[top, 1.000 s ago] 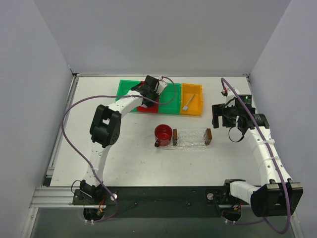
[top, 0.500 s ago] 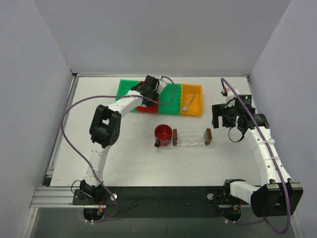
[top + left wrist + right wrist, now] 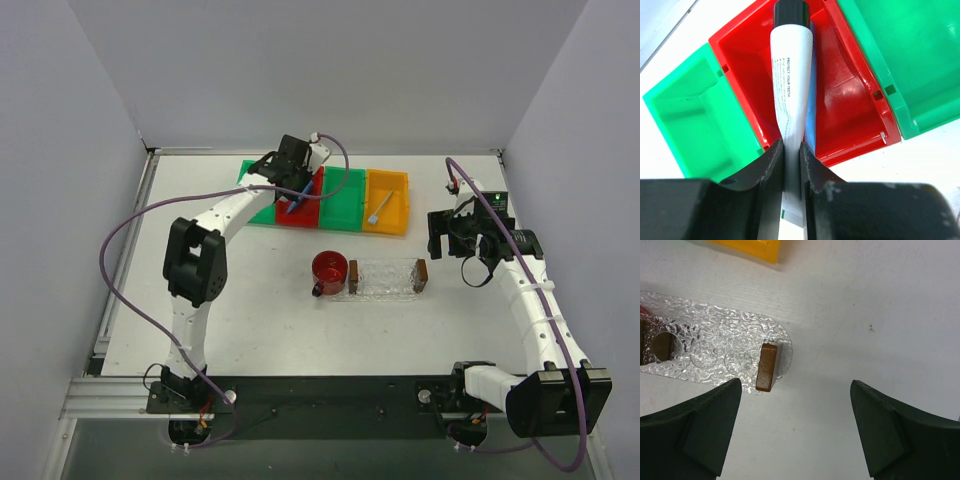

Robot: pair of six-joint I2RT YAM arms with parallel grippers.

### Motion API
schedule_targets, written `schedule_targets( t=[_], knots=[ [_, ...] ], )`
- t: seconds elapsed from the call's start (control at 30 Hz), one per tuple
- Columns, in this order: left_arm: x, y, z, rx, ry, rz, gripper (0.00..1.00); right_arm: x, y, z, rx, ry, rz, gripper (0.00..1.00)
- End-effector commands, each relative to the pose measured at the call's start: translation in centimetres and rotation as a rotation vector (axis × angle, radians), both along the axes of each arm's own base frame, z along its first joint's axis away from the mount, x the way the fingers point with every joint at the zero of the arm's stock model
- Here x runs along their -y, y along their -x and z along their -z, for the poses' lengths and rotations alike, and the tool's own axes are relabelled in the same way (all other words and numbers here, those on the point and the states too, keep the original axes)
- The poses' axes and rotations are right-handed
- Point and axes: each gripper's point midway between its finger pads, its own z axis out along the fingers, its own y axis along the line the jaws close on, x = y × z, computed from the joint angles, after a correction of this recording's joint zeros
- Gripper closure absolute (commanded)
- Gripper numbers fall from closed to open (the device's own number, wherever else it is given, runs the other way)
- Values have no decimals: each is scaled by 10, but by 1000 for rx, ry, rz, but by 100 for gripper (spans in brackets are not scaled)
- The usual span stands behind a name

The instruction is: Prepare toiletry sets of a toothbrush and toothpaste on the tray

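Observation:
My left gripper is shut on the white toothpaste tube with a black cap. It holds the tube over the red bin. The blue toothpaste tube lies in that bin below. The white toothbrush lies in the yellow bin. The clear tray with a wooden block at each end sits mid-table. My right gripper is open and empty, just right of the tray.
A red cup stands against the tray's left end. Green bins flank the red bin at the back. The tray is clear and bubbly. Grey walls close in the table's sides.
My left gripper has risen and moved back-left from the red bin with the white tube in it, uncovering the blue tube. The right arm has not moved.

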Motion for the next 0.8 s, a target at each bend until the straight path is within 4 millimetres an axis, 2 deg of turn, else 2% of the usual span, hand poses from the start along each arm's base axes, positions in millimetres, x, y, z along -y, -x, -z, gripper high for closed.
schedule_targets(
  t=[0.0,0.13,0.17,0.2,0.23,0.27,0.37,0.4,0.47,0.5,0.57,0.63,0.77],
  knots=[
    [-8,4,-67,110,43,4,100,0,1,-5,20,-12,-2,15],
    [-9,21,-87,133,84,40,100,-10,3,-8,27,-53,-43,15],
    [-9,27,-85,121,90,55,100,-13,3,-9,31,-67,-55,15],
    [-3,36,-101,134,137,99,100,-19,5,-12,35,-87,-78,15],
    [-1,43,-107,133,156,125,100,-23,7,-13,39,-102,-102,14],
    [3,51,-109,121,175,158,100,-33,9,-18,45,-143,-150,14],
    [19,91,-136,98,279,314,100,-49,16,-30,67,-185,-231,12],
    [29,106,-135,62,320,391,100,-57,17,-39,83,-216,-273,12],
    [34,129,-147,51,369,462,100,-69,23,-47,81,-239,-338,11],
    [38,140,-143,25,389,495,100,-78,26,-56,92,-271,-388,11],
    [48,164,-151,2,428,579,100,-90,33,-65,92,-280,-459,10],
    [53,181,-151,-31,438,628,100,-104,41,-78,111,-279,-542,9],
    [65,212,-153,-73,427,737,100,-113,48,-98,190,-196,-648,9]
  ],
)
